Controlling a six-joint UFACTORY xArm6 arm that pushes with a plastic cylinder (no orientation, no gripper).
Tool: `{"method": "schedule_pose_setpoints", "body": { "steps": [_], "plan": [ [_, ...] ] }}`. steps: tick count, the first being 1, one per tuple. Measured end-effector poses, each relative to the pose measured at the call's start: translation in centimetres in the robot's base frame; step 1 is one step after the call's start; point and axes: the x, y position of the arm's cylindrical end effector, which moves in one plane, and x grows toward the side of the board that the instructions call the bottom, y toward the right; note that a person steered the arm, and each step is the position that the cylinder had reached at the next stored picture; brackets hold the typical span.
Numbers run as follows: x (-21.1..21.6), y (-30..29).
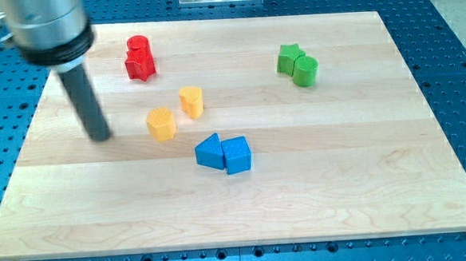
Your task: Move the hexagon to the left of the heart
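Note:
The yellow hexagon lies left of the board's middle. The yellow heart sits close to its upper right, with a small gap between them. My tip rests on the board to the left of the hexagon, about a block's width or two away, touching no block. The dark rod rises from it to the view's upper left.
Two red blocks stand together near the top left. A green star and a green cylinder touch at the top right. A blue triangle and a blue cube touch below the yellow blocks. The wooden board ends at a blue perforated table.

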Motion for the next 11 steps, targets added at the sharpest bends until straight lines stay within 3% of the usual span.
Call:
{"method": "schedule_pose_setpoints", "body": {
  "steps": [1, 3, 4, 5, 6, 7, 8, 9, 11],
  "plan": [
    [5.9, 5.2],
    [-0.1, 11.5],
    [-3.1, 11.8],
    [-4.2, 12.0],
    [-4.9, 18.4],
    [-2.8, 19.8],
    [1.4, 13.5],
    [-0.6, 5.7],
    [-3.6, 3.8]
  ]
}}
